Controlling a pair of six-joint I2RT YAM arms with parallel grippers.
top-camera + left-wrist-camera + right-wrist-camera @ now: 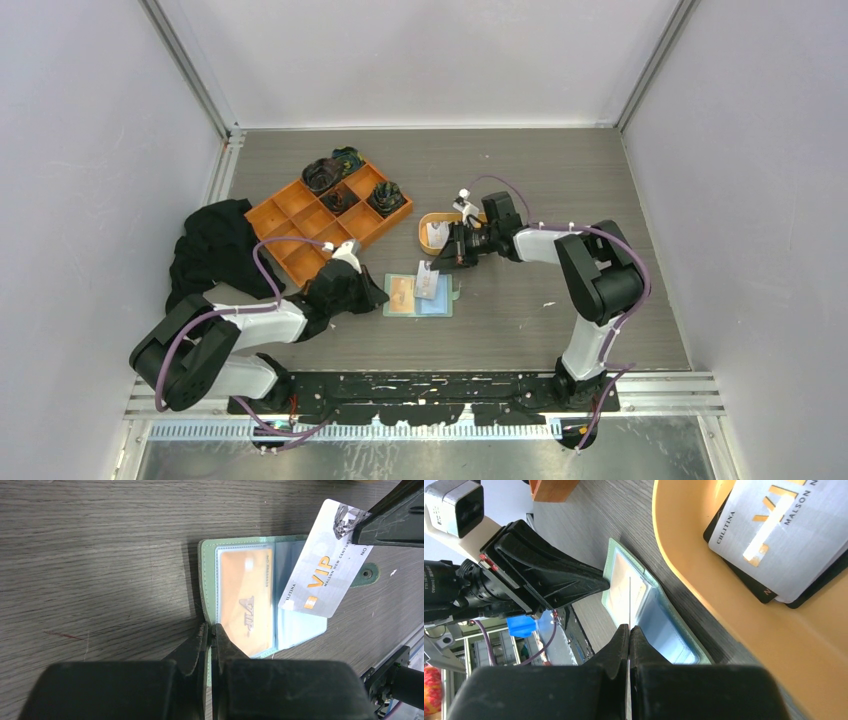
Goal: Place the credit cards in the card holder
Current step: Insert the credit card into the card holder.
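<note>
Black cloth (215,250) and the orange compartment tray (300,215) crowd the far left. The left gripper (210,632) therefore reaches in from the near left and is clenched on the left edge of the card holder (206,575), apparently to pin it open and flat.

An orange card (247,600) already fills the left pocket; the bluish right pocket looks free. Over that pocket the silver card (325,570) hangs tilted, pinched at its far end by the right gripper (629,630). Whether its low corner touches the pocket I cannot tell.

Just beyond the holder's far right corner, the orange dish (694,575) holds more cards (784,535). Room to swing lies to the right, where only table (560,320) shows.
</note>
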